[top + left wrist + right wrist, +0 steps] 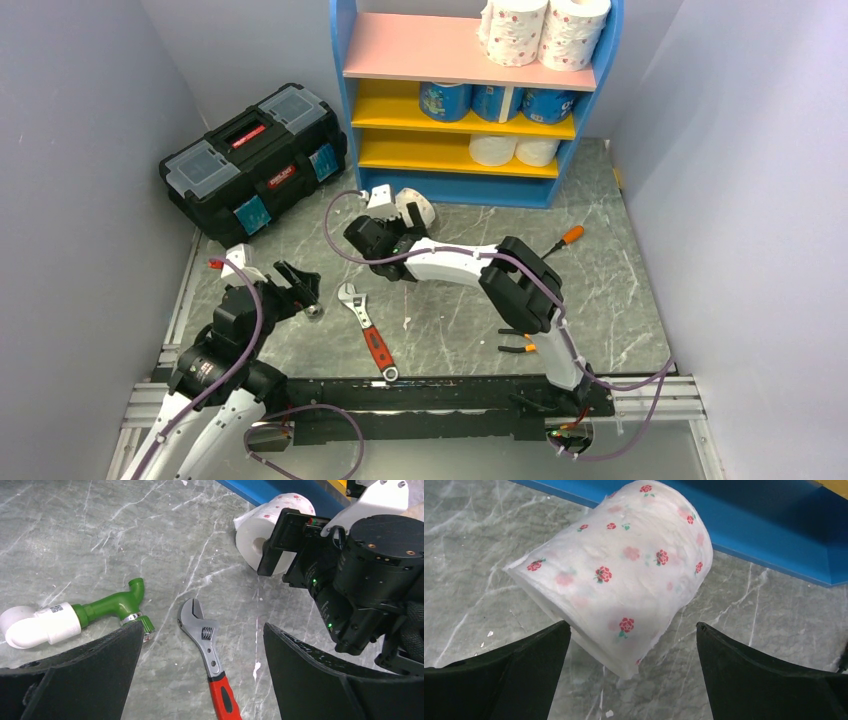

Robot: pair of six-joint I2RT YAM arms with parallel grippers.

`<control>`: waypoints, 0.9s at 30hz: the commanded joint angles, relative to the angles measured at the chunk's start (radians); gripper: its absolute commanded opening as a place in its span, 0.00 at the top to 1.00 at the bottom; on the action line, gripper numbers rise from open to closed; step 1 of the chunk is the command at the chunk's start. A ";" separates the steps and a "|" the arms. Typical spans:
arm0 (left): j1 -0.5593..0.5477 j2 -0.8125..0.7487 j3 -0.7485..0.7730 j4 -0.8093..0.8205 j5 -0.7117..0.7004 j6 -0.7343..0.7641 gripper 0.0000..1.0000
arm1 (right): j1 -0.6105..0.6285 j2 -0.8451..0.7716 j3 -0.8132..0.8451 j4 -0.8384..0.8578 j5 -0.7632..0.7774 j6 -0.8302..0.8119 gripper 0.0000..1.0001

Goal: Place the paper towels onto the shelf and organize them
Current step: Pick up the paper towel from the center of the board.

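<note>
The blue-framed shelf [346,100] stands at the back. Two pink-dotted paper towels [545,30] stand on its pink top board, three blue-wrapped ones [495,102] on the middle yellow board, and two plain white ones [515,150] on the bottom board. One rose-printed roll [418,212] lies on its side on the floor before the shelf; it also shows in the right wrist view [624,575] and the left wrist view [257,530]. My right gripper [632,626] [403,222] is open, its fingers either side of the roll's near end, not closed on it. My left gripper [202,627] [303,286] is open and empty above a wrench.
A black toolbox [255,160] sits at the back left. A red-handled wrench [368,330] [210,650], a green tap with a white pipe piece [75,617], an orange screwdriver [565,240] and orange-handled pliers [515,347] lie on the marble floor. Grey walls close in both sides.
</note>
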 commanded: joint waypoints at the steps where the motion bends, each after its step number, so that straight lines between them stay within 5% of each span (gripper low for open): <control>1: 0.004 0.001 -0.004 0.022 -0.019 -0.002 0.04 | -0.008 0.022 0.043 -0.023 0.060 -0.023 0.05; 8: 0.005 0.002 -0.011 0.026 -0.011 -0.003 0.04 | -0.022 0.021 0.028 -0.022 0.040 -0.028 0.25; 16: 0.004 0.001 -0.010 0.031 -0.006 -0.007 0.04 | -0.025 -0.041 0.004 -0.052 0.018 -0.026 0.73; 27: 0.004 0.023 -0.007 0.054 0.023 -0.026 0.05 | -0.047 -0.319 0.066 -0.400 -0.249 0.023 0.80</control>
